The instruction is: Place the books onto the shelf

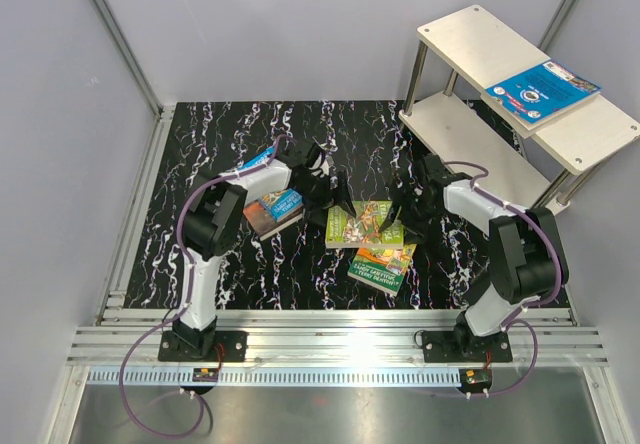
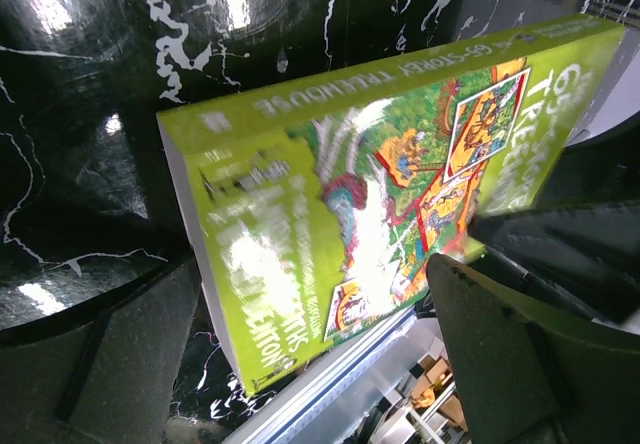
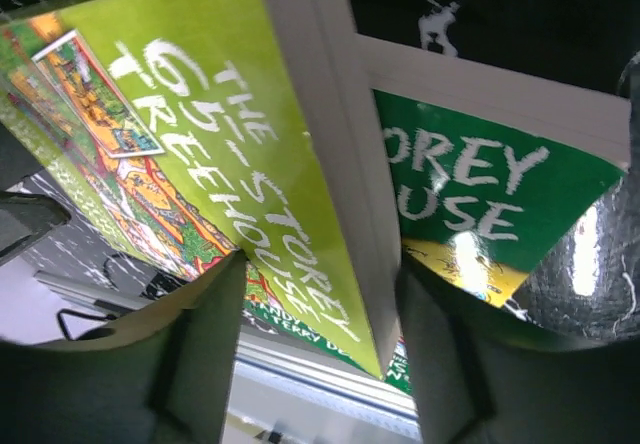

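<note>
- Where the black marbled table [image 1: 230, 134] ends at the far right, the shelf [image 1: 470, 39] stands: two pale boards on thin metal posts.
- A blue book [image 1: 542, 90] with a round emblem lies flat on the top board.
- The lime book [image 1: 362, 224], "The 65-Storey Treehouse", sits mid-table between both arms, with a green book [image 1: 383, 267] partly under it, sticking out towards the bases.
- A small stack [image 1: 274, 212] lies to its left, a blue cover on top.
- The left claw [image 2: 310, 274] is spread wide, with a finger on either side of the lime book.
- The right claw [image 3: 320, 264] straddles that book's page edge; I cannot tell whether it pinches.
</note>
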Motion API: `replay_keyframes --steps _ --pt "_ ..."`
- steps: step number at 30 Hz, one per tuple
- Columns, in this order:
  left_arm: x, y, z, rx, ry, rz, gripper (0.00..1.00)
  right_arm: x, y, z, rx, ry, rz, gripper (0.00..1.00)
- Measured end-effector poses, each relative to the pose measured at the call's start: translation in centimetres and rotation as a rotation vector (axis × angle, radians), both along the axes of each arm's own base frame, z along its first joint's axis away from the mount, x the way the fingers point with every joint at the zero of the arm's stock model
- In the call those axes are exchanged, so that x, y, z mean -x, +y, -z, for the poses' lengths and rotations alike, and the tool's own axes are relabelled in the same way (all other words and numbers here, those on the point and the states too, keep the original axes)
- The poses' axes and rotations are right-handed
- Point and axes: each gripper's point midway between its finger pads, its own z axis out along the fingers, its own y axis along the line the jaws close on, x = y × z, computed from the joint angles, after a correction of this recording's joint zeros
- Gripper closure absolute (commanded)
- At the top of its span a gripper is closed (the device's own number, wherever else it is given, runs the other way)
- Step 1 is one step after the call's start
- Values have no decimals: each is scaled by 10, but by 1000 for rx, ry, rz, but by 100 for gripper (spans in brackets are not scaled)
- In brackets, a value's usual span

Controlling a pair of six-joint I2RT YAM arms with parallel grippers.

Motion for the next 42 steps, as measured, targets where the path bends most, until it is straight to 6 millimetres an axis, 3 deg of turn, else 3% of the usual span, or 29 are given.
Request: replay_keyframes --steps 2,7,11,14,18,21,25,30,34,39,42 --pt "0 0 0 3 1 1 2 3 -2 2 -8 17 11 53" --pt "1 -1 0 8 2 3 3 4 -2 -6 -27 12 18 74" --pt "2 0 -1 22 -3 5 2 5 -1 -15 -35 8 30 100" --pt "4 1 -3 24 -23 25 2 4 1 -30 -49 -5 33 100" --pt "15 7 -16 45 -46 56 2 0 9 -75 -93 -99 -14 100" --pt "14 10 -45 102 -110 76 1 -2 11 -117 -118 -194 -60 100" --pt "-7 24 -96 180 -267 59 1 11 12 -154 -145 -273 -113 100" --pt "-36 33 -170 291 -489 74 1 45 13 -168 -171 -261 -193 100" --pt "-35 17 -215 435 -607 170 1 67 13 -177 -201 -262 -240 100" --pt "-5 -5 -233 569 -613 307 1 90 18 -201 -284 -327 -282 100" --pt "11 -17 -233 639 -599 368 1 99 22 -213 -332 -354 -306 100"
